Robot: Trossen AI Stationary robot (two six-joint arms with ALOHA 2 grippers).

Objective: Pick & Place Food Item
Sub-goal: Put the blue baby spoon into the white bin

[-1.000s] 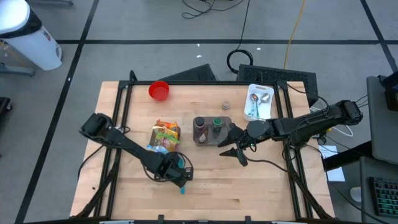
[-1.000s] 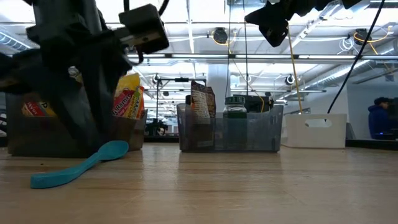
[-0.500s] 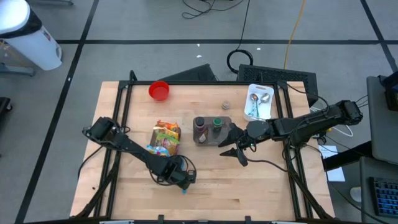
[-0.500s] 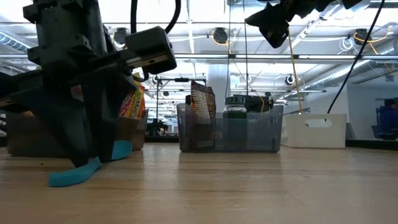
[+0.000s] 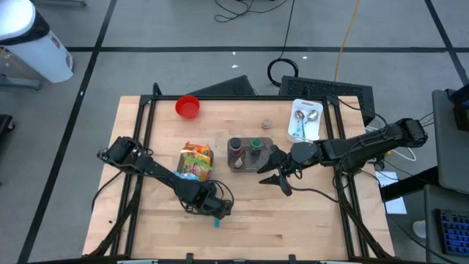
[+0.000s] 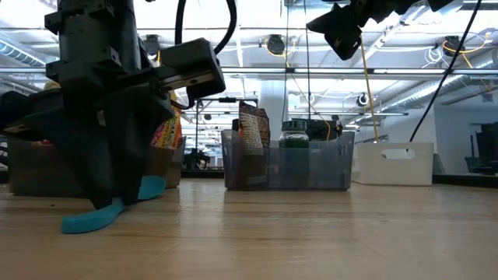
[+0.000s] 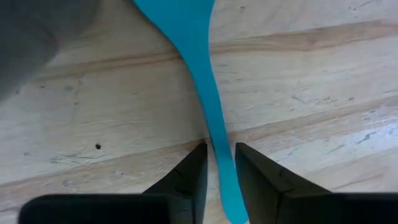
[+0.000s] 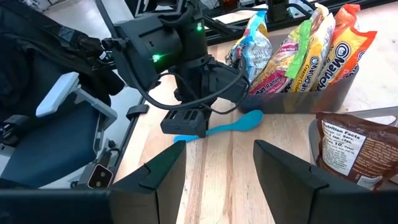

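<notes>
**Grasp of blue spoon: closing stage**

Left pincer (image 7: 216, 167): lowered to the tabletop (image 5: 308, 220), fingers astride the handle of the blue spoon (image 7: 199, 74), narrowly parted, not yet clamped. Spoon: flat on the wood, bowl lying beyond the fingertips. Snack packets (image 5: 195, 160): in a bin just behind that pincer. Right pincer (image 5: 272, 178): raised beside the jar bin (image 5: 250, 152), held apart, empty. Next move judged: fingers to be pressed together, then a straight lift.
</notes>
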